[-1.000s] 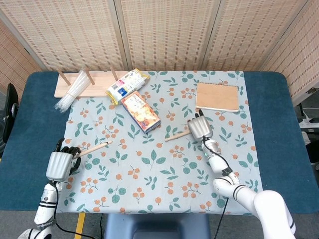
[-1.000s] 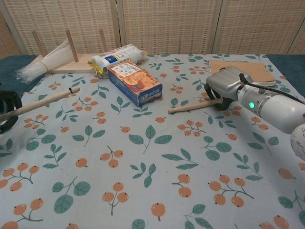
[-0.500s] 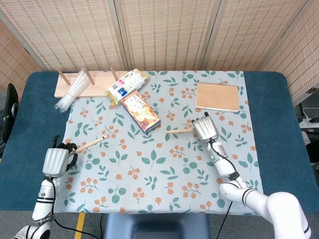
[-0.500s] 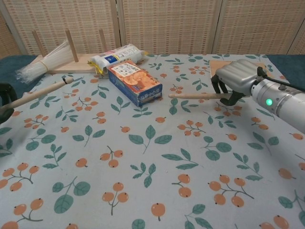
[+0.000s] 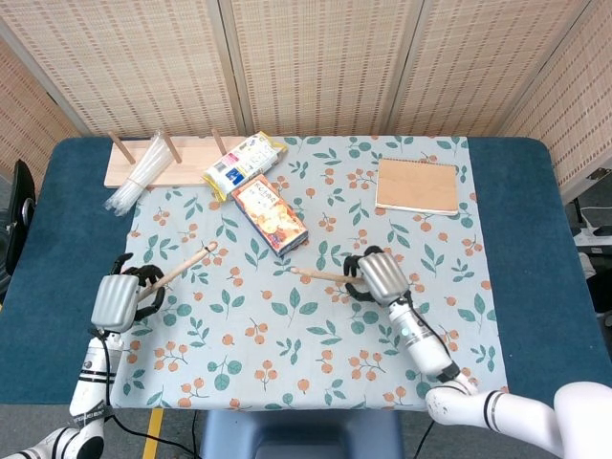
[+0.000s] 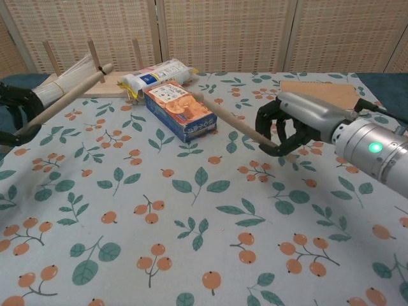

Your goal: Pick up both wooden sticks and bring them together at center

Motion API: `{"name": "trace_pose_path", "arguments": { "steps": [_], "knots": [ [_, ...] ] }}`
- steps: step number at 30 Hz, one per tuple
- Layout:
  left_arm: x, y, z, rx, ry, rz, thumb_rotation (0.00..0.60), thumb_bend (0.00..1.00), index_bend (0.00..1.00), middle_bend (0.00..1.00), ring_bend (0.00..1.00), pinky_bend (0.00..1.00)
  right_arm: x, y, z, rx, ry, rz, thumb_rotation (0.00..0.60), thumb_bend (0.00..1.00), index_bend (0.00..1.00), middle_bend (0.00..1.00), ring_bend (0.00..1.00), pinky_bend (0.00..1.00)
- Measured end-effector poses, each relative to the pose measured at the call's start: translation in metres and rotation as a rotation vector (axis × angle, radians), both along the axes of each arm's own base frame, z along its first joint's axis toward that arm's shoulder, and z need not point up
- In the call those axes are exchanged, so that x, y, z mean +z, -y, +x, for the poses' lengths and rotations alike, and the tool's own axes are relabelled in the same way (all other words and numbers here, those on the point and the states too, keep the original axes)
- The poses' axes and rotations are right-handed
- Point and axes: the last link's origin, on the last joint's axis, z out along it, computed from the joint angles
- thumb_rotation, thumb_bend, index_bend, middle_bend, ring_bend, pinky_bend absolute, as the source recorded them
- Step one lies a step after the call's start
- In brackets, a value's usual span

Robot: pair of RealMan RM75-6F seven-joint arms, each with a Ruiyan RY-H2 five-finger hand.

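Observation:
My left hand [image 5: 120, 299] [image 6: 11, 113] grips one wooden stick [image 5: 182, 267] [image 6: 67, 95] at its near end; the stick is lifted off the cloth and points up and to the right. My right hand [image 5: 375, 276] [image 6: 290, 124] grips the other wooden stick [image 5: 318, 275] [image 6: 229, 122], also raised, with its free end pointing left toward the orange box. The two stick tips are still well apart over the middle-left of the floral cloth.
An orange snack box [image 5: 269, 214] [image 6: 179, 109] and a yellow-blue packet [image 5: 244, 163] lie behind the sticks. A wooden rack [image 5: 153, 163] with a bundle of clear straws [image 5: 134, 182] stands at the back left. A brown notebook [image 5: 417, 185] lies at the back right.
Both hands have risen with their sticks. The right hand moved left and nearer, swinging its stick toward the box. The left stick's tip tilted higher and further right.

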Motion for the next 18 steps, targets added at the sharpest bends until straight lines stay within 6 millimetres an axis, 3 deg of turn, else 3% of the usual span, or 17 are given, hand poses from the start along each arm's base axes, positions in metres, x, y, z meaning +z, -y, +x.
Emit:
{"name": "trace_pose_path", "arguments": {
  "steps": [5, 10, 18],
  "knots": [
    [-0.004, 0.004, 0.036, -0.033, 0.010, -0.058, 0.600, 0.50, 0.87, 0.85, 0.53, 0.18, -0.023, -0.012, 0.039, 0.025, 0.117, 0.065, 0.600, 0.30, 1.00, 0.88, 0.60, 0.29],
    [-0.014, 0.007, 0.058, -0.061, -0.042, -0.094, 0.600, 0.50, 0.87, 0.85, 0.53, 0.18, -0.031, -0.018, 0.071, 0.061, 0.168, 0.091, 0.600, 0.30, 1.00, 0.88, 0.60, 0.29],
    [-0.024, 0.016, 0.080, -0.104, -0.055, -0.118, 0.600, 0.50, 0.87, 0.85, 0.53, 0.18, -0.034, -0.021, 0.089, 0.072, 0.135, 0.085, 0.600, 0.30, 1.00, 0.88, 0.60, 0.29]
  ]
}}
